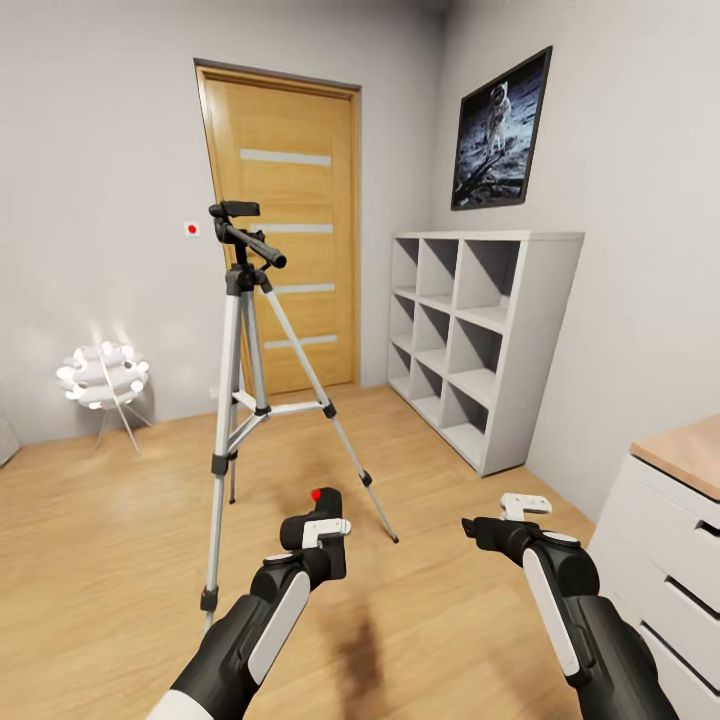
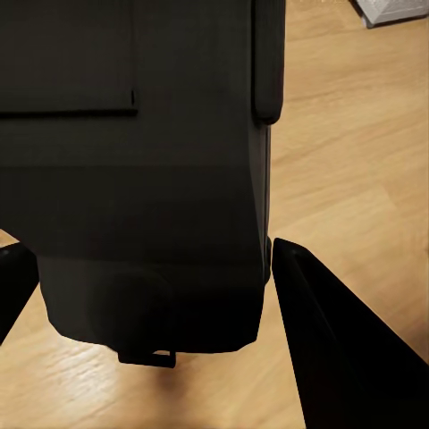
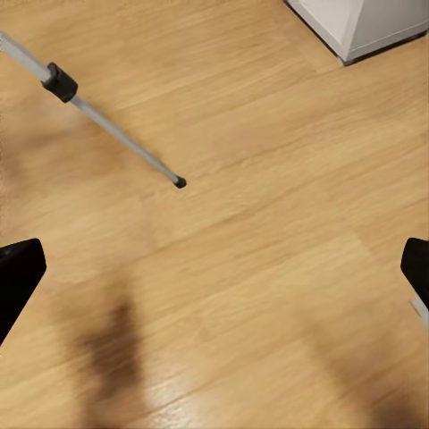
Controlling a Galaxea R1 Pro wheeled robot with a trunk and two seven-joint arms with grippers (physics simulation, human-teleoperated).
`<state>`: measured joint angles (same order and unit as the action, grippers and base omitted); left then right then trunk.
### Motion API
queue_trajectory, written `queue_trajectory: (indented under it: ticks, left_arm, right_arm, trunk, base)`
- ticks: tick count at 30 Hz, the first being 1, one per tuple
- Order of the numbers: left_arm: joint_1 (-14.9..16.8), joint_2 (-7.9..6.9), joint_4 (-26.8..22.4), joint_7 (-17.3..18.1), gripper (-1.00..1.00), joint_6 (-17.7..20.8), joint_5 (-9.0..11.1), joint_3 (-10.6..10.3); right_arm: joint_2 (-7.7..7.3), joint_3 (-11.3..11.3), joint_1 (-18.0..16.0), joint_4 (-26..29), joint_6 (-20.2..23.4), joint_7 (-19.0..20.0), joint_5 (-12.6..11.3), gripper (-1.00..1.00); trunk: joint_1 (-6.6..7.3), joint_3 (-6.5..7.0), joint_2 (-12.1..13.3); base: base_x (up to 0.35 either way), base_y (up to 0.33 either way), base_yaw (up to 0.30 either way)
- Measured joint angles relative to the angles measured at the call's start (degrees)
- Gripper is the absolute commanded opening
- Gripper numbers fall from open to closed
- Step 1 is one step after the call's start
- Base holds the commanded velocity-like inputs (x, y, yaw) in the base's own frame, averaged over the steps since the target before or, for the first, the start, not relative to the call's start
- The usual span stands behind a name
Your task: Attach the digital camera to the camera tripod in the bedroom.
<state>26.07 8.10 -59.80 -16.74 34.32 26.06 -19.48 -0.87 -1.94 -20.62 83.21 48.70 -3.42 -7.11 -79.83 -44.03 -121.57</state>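
Carrying the digital camera (image 1: 318, 520) toward the camera tripod (image 1: 248, 390) was the step in hand, as I judged it. The left claw (image 1: 322, 545) was clamped on the camera, whose dark matte body sat between the two black fingers (image 2: 344, 357) in the left wrist view; a small round red button showed on its top. The right claw (image 1: 500, 520) was held with its jaws wide apart over bare floor (image 3: 268, 268), holding nothing.

The tripod stood at about eleven o'clock from the robot, well apart from the camera, before a wooden door (image 1: 290, 230). Its three legs were thin silver tubes with black collars and feet, and the head (image 1: 240, 225) was black with a long handle. The head sat much higher than the camera was held.

The next move called for going nearer and lifting the left arm until the flat underside of the camera came over the head plate. The nearest leg (image 1: 220, 470) could be knocked on the smooth, light wood floor.
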Motion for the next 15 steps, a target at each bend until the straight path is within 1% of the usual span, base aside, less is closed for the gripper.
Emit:
queue_trajectory:
  ticks: [15]
  left_arm:
    - [0.0, 0.0, 0.2, -0.1, -1.0, 0.0, 0.0, 0.1]
  right_arm:
    - [0.01, 0.0, 0.0, 0.0, -0.1, 0.0, -0.2, 1.0]
  trunk:
    - [3.3, 2.69, 6.0]
  base:
    - [0.0, 0.0, 0.0]
